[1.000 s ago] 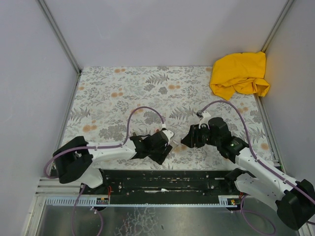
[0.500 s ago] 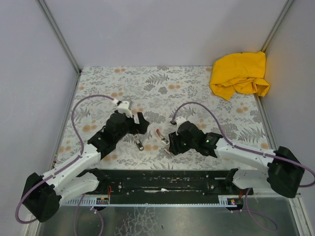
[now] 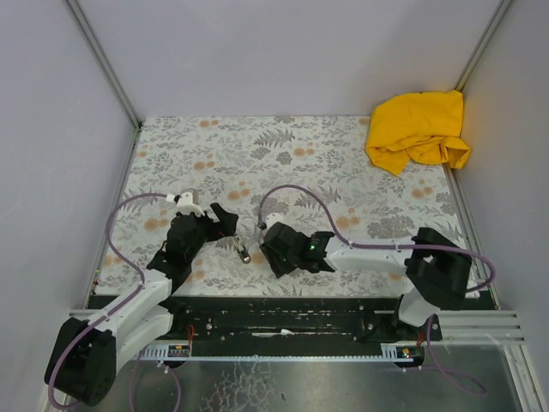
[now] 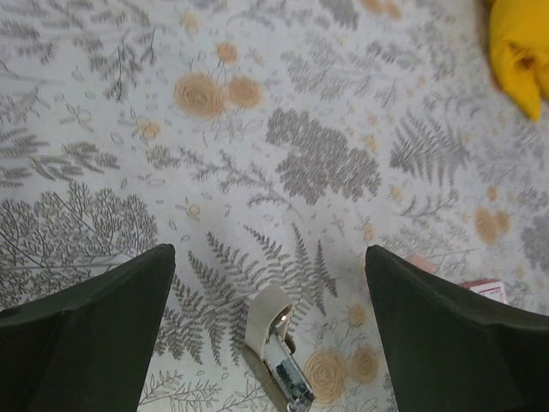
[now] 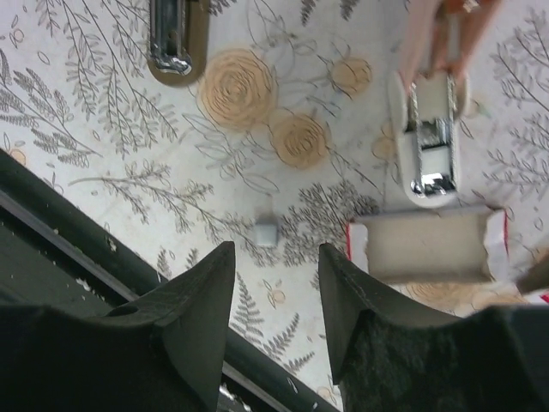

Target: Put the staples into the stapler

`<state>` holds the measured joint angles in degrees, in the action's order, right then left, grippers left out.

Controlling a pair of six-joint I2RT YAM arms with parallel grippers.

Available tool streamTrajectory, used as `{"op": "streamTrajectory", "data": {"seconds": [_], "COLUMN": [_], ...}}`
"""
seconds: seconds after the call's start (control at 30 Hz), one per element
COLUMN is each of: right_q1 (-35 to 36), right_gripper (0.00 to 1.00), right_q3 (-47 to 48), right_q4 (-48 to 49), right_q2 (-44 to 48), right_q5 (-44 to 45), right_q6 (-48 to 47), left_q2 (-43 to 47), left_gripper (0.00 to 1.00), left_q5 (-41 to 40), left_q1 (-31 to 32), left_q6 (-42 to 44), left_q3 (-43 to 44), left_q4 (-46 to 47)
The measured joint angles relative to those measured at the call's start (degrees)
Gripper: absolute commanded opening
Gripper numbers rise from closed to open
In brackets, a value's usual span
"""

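**Staple pick-up.** A small grey block, judged to be a short strip of the staples (image 5: 267,232), is lying flat on the floral table cover (image 5: 103,112), apart from everything else. To lift it well, the right gripper (image 5: 276,253), whose fingers are standing partly apart and gripping nothing, should be centring the strip in its gap. It should then be settling to the cover and closing gently across the strip's sides, so that the strip is not breaking apart.

The strip is looking dull, squarish and very thin; finer detail is too small to tell. Near it the opened white box (image 5: 425,247) with red edges is lying. Just beyond the box the stapler (image 5: 426,129) is resting, pink-armed with a whitish base, its silver channel facing up.

A cream-and-silver piece (image 4: 276,352) is lying off to the other side, under the left gripper (image 4: 270,249), whose fingers are spreading wide and holding nothing.
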<state>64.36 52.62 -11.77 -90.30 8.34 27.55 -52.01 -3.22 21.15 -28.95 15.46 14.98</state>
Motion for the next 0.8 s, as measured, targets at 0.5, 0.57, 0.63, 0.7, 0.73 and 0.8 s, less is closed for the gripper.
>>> {"op": "streamTrajectory", "data": {"seconds": [0.5,0.57,0.63,0.7,0.73,0.8], "right_q1": [4.33,4.39,4.39,4.42,4.42,4.42], "right_gripper": [0.39,0.38,0.37,0.35,0.35,0.32], "right_q3": [11.56,11.63,11.63,11.67,11.67,11.67], "right_q4": [-5.68,-6.27,-6.86,-7.21,-7.3,-7.34], "right_q2": [-14.78,-14.78,-14.78,-14.78,-14.78,-14.78], "right_q5": [5.73,6.01,6.21,6.27,6.34,6.6], "right_q6": [-1.2,-1.2,-1.14,-1.09,-1.03,-0.98], "left_q2": [14.67,14.67,14.6,14.43,14.29,14.21], "left_gripper": [0.92,0.91,0.91,0.92,0.91,0.91], "left_q5": [-7.74,-7.74,-7.72,-7.67,-7.65,-7.48], "left_q1": [-0.15,-0.15,-0.15,-0.15,-0.15,-0.15], "left_q6": [3.13,3.28,3.34,3.39,3.41,3.54], "left_q3": [-5.86,-5.86,-5.86,-5.86,-5.86,-5.86], "left_q4": [4.33,4.33,4.33,4.33,4.33,4.33]}}
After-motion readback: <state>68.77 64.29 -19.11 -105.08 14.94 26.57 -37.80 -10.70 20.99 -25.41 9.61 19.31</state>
